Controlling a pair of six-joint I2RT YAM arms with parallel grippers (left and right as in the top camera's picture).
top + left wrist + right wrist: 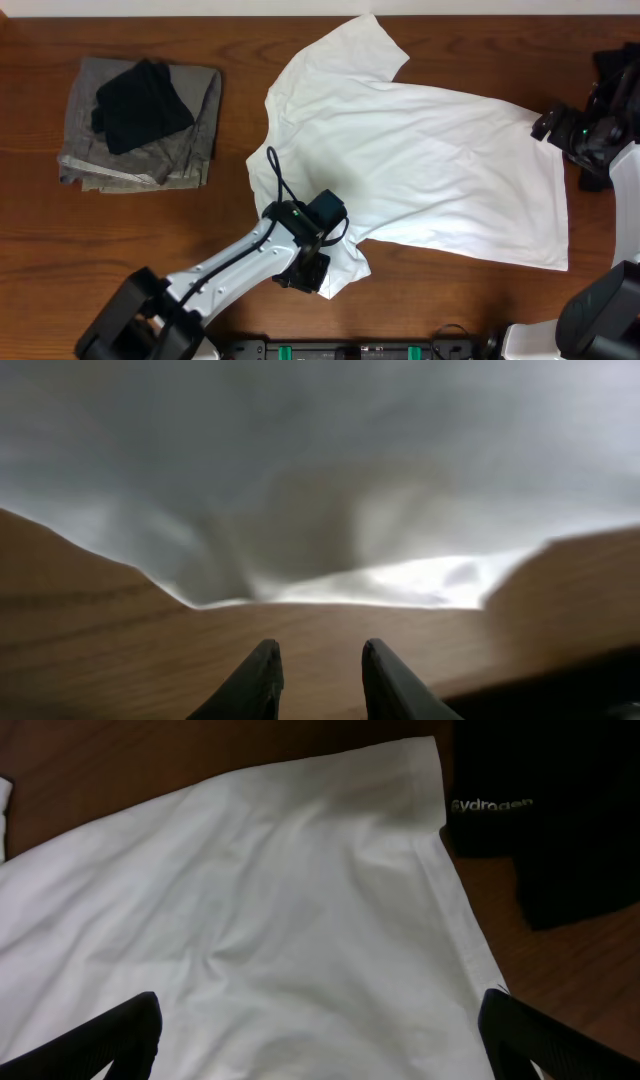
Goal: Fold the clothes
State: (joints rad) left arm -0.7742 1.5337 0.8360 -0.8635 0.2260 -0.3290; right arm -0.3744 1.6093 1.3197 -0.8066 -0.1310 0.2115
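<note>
A white T-shirt (pixel 430 160) lies spread flat on the wooden surface (pixel 150 240), covering the middle and right of it. One sleeve points toward the far edge and the other toward the near edge, and the upturned face is plain white. The left end effector (pixel 318 660) sits low at the near sleeve. In the left wrist view its two dark fingers (pixel 262 682) stand a narrow gap apart with bare wood between them and nothing clamped, and rumpled white cloth lies just ahead of the tips. From overhead the wrist hides the tips, so I cannot tell whether they touch the cloth. The right end effector (pixel 320 1040) hangs over the shirt's right end, its fingers (pixel 100 1040) spread wide at either side of the right wrist view. Below them are smooth white fabric and a stitched hem, and nothing is gripped. Just right of that hem lies black fabric (pixel 560 840) with pale lettering that reads "Hydrogen". At the far left, well apart from the shirt, a folded grey cloth (pixel 190 150) carries a black garment (pixel 140 105) on top.
</note>
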